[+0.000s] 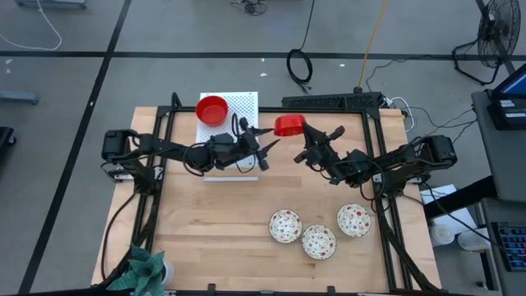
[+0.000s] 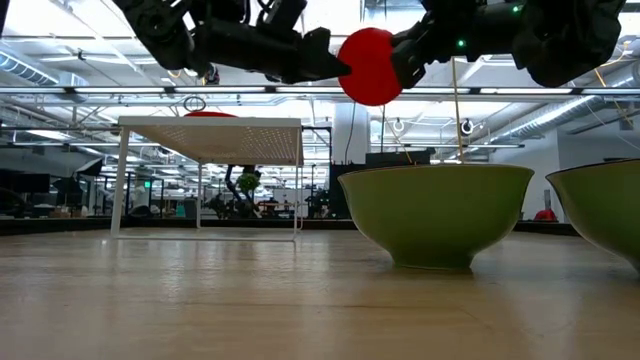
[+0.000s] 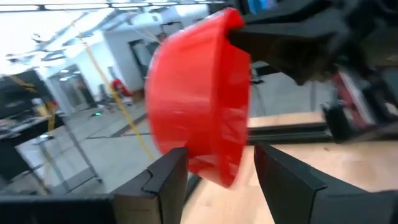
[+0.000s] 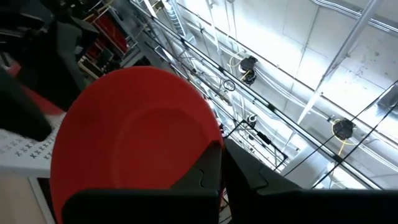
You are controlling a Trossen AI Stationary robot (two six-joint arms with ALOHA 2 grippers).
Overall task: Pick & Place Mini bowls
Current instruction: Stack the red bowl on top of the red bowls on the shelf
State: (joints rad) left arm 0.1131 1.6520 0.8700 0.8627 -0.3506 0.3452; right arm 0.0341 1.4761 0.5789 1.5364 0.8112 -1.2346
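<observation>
My right pincer [image 1: 306, 131] pinches a glossy red mini bowl [image 1: 288, 125] by its rim, tilted, aloft. My left pincer [image 1: 265, 141], spread, flanks it. Another red bowl [image 1: 212, 109] sits on the white board [image 1: 242, 105]; three patterned bowls [image 1: 319, 241] rest nearby.

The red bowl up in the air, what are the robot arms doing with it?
The right gripper is pinching the rim of a red bowl, holding it above the table. The left gripper is open right beside it, its fingers on either side of the bowl's edge, so it looks like a hand-over. Another red bowl sits on the white board. Three patterned bowls wait together on the table.
</observation>
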